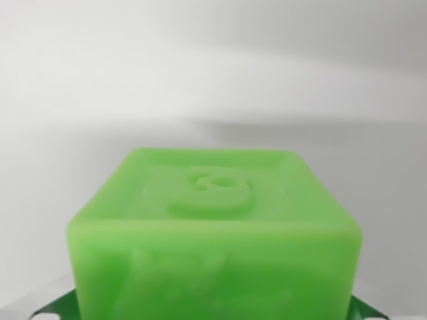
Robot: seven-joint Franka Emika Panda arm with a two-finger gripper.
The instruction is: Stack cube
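Right under the gripper sits the green cube (213,233) — looks mid-carry; gripper's hold can't be told — next needs lining up over the other cube.

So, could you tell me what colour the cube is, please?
Bright green cube, seen only in the wrist view.

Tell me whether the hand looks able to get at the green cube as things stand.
Probably yes: the green cube fills the lower wrist view, very close to the camera, and nothing stands around it but the fingertips and a pale surface. Only the hand's fingertips are in view, so whether it already grips it cannot be told.
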